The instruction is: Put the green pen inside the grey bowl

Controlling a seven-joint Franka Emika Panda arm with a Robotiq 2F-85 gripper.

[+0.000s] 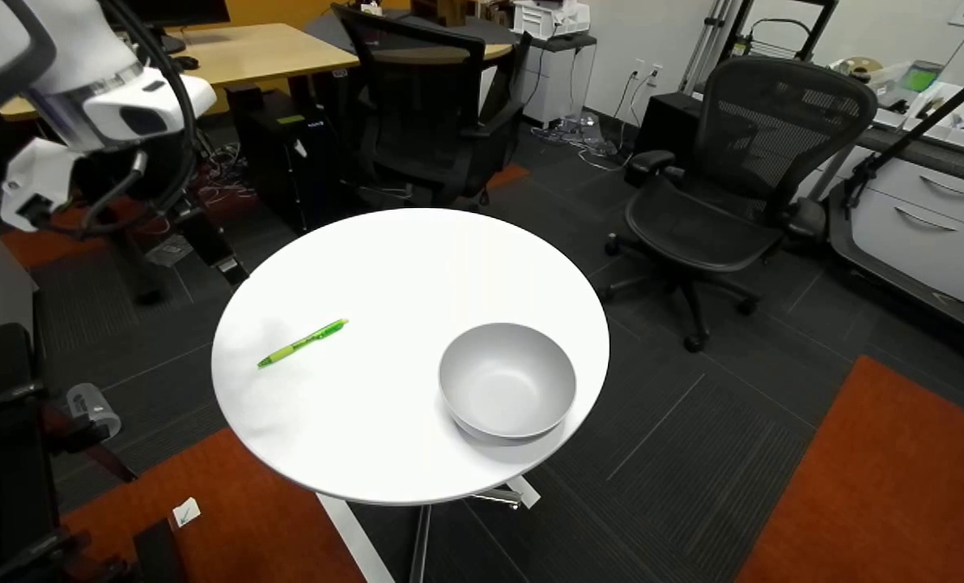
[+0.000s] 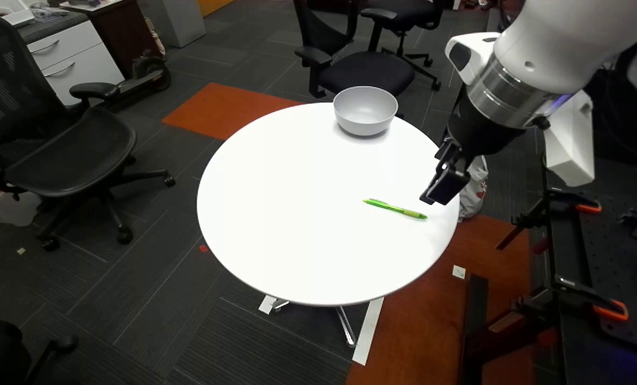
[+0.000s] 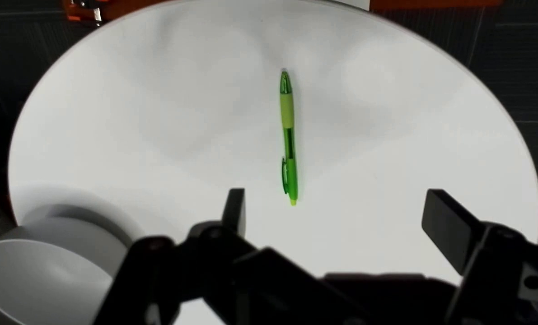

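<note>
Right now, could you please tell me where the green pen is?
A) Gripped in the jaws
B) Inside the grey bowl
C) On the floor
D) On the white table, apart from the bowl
D, since the green pen lies flat on the white table, visibly apart from the grey bowl in both exterior views.

The white robot arm (image 2: 569, 43) hangs tilted, its gripper (image 3: 336, 212) spread wide.
In an exterior view, the arm extends from the right, and below its silver wrist ring (image 2: 503, 96) the gripper slants down to the left; in the wrist view, its two black fingers (image 3: 447, 230) stand well apart, one left, one right.
</note>
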